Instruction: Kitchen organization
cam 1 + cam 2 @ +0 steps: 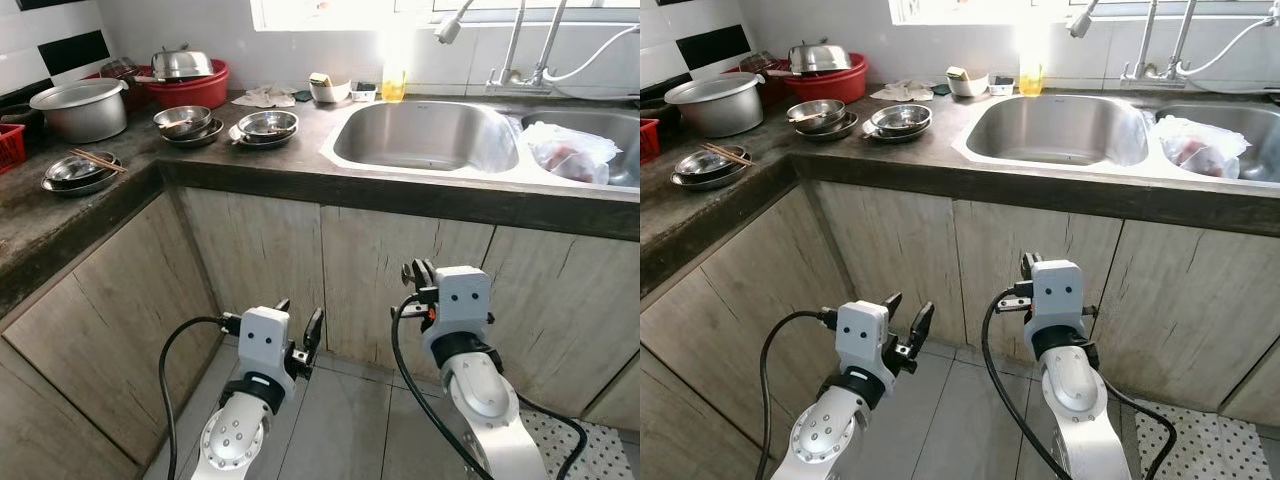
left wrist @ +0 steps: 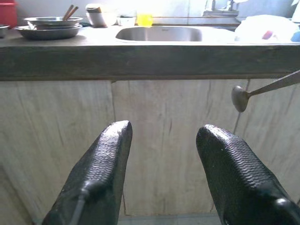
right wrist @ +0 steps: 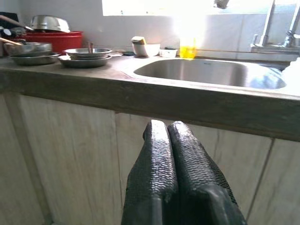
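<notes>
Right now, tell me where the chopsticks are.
In the left eye view the chopsticks lie across the stacked steel bowls on the left arm of the counter, just right of the red basket and in front of the big pot.

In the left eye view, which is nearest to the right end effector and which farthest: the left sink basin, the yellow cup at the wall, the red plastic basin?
From the right end effector:
1. Steel left sink basin, directly above it.
2. Yellow cup, behind the basin at the wall.
3. Red plastic basin, far left on the counter.

Both arms held low and forward, wrists level. Left gripper (image 1: 300, 335): fingers (image 2: 98, 173) spread apart, nothing between them. Right gripper (image 3: 171, 168): fingers pressed together, a metal spoon held.
</notes>
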Robot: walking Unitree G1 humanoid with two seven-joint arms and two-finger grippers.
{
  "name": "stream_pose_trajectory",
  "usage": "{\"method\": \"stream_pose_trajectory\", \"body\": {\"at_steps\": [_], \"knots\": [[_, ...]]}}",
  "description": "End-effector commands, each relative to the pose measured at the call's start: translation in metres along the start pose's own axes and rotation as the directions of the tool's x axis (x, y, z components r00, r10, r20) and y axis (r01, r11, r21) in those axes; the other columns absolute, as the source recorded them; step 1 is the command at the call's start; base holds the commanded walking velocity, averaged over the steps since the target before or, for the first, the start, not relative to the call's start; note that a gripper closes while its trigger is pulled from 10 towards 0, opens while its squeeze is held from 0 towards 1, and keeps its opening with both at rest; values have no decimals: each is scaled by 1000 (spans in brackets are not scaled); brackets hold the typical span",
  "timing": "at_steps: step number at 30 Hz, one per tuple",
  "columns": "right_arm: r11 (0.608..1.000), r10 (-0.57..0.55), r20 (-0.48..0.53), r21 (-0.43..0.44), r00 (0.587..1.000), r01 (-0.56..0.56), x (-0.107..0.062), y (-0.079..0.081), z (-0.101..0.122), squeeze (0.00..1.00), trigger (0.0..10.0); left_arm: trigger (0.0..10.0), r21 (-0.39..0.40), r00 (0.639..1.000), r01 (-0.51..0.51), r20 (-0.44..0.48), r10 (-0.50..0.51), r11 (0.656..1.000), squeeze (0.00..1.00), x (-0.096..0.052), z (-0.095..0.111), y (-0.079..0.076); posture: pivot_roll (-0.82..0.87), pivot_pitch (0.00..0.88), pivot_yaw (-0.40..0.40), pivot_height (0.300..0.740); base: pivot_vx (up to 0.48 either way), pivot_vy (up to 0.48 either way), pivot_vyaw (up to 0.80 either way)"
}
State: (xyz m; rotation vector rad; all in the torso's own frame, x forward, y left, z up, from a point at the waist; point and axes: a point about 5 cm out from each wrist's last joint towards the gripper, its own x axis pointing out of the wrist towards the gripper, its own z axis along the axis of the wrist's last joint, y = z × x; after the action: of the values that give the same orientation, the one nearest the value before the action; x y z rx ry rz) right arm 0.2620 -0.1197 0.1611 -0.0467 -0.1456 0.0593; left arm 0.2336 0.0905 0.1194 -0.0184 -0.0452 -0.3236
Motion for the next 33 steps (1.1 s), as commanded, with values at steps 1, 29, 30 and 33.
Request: {"method": "stream_pose_trajectory", "body": {"at_steps": [1,29,30,33], "knots": [[1000,-1,33,-3,999,2,4,0,10,0,10000,10000,15,1000,-3,18,3,1000,0,2,5,1,58,7,22,740,480,0,-800],[997,-67,220,-12,973,71,30,-24,57,0,10000,10000,27,1000,2,25,-2,1000,0,5,7,4,59,3,20,740,480,0,-229],[997,-68,223,-12,972,73,30,-25,58,0,10000,10000,27,1000,2,25,-2,1000,0,5,7,4,60,5,21,740,480,0,-800],[997,-71,232,-12,970,76,31,-26,61,0,10000,10000,26,1000,1,25,-1,1000,0,5,7,4,60,5,21,740,480,0,-800]]}}
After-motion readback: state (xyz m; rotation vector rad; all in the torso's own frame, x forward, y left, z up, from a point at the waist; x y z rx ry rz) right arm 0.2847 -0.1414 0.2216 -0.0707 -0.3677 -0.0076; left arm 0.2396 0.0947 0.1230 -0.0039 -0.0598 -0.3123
